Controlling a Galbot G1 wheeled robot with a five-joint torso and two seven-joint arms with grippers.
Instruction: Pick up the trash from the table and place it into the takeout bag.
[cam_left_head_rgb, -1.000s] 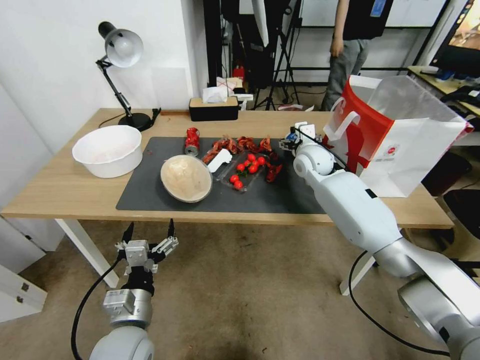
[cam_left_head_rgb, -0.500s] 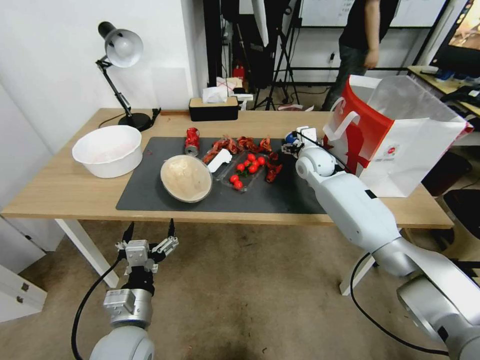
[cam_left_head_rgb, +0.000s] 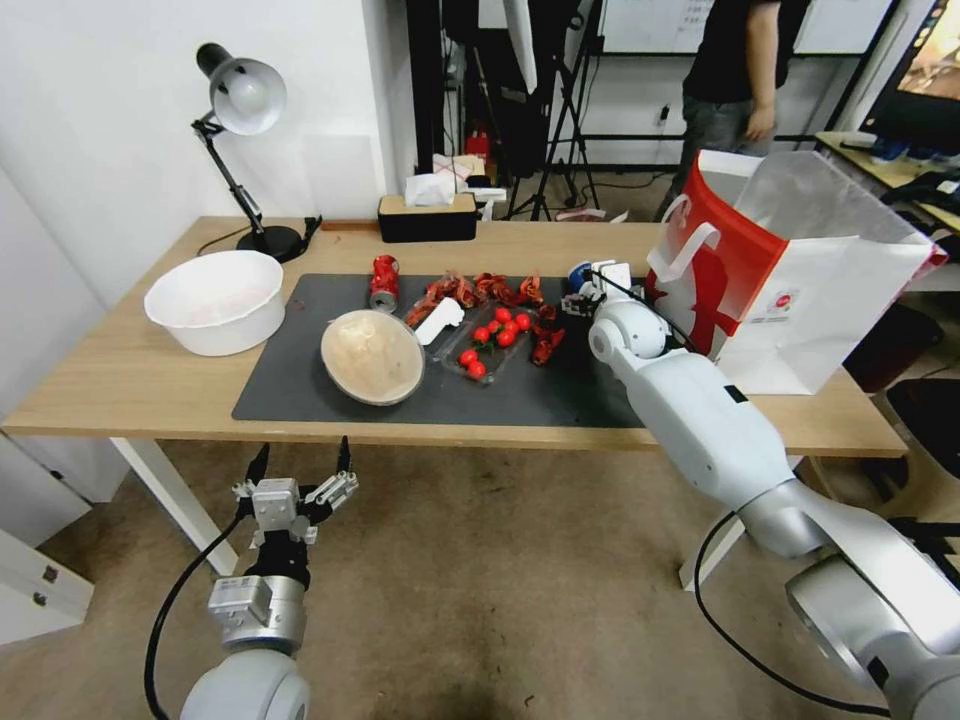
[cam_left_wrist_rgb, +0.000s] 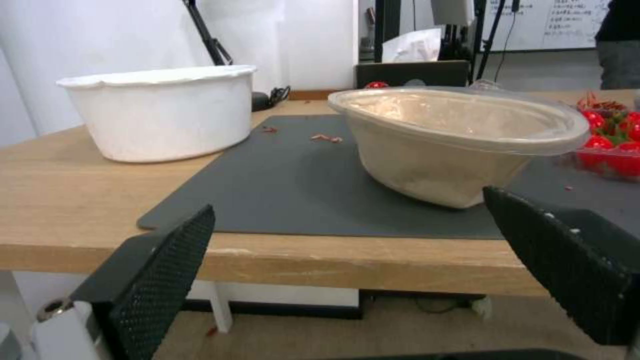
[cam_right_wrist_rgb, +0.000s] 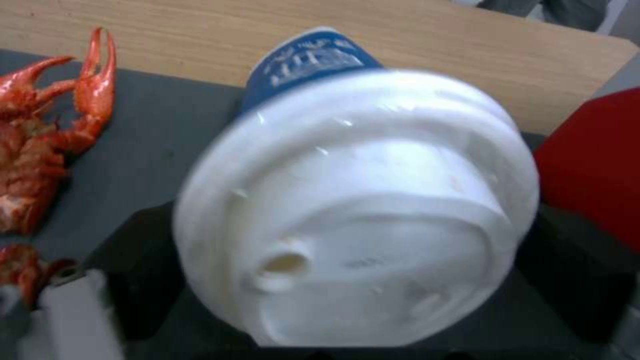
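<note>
So the table (cam_left_head_rgb: 120, 385) has the dark mat (cam_left_head_rgb: 560, 390) across the middle, and the takeout bag (cam_left_head_rgb: 800, 290) stands open at the 3 o'clock end, just beside the right arm. Beige bowl (cam_left_head_rgb: 372, 356) sits tilted on the mat around 9 o'clock from the tomato tray (cam_left_head_rgb: 492, 342), with the red can (cam_left_head_rgb: 384, 281) lying up at 11. Right gripper (cam_left_head_rgb: 592, 285) is starting to close around the blue cup (cam_right_wrist_rgb: 313, 62), white lid (cam_right_wrist_rgb: 360, 210) facing the wrist camera, near the bag's red panel. Left gripper (cam_left_wrist_rgb: 360, 265) hangs below the table's front edge, fingers spread wide, holding nothing.
</note>
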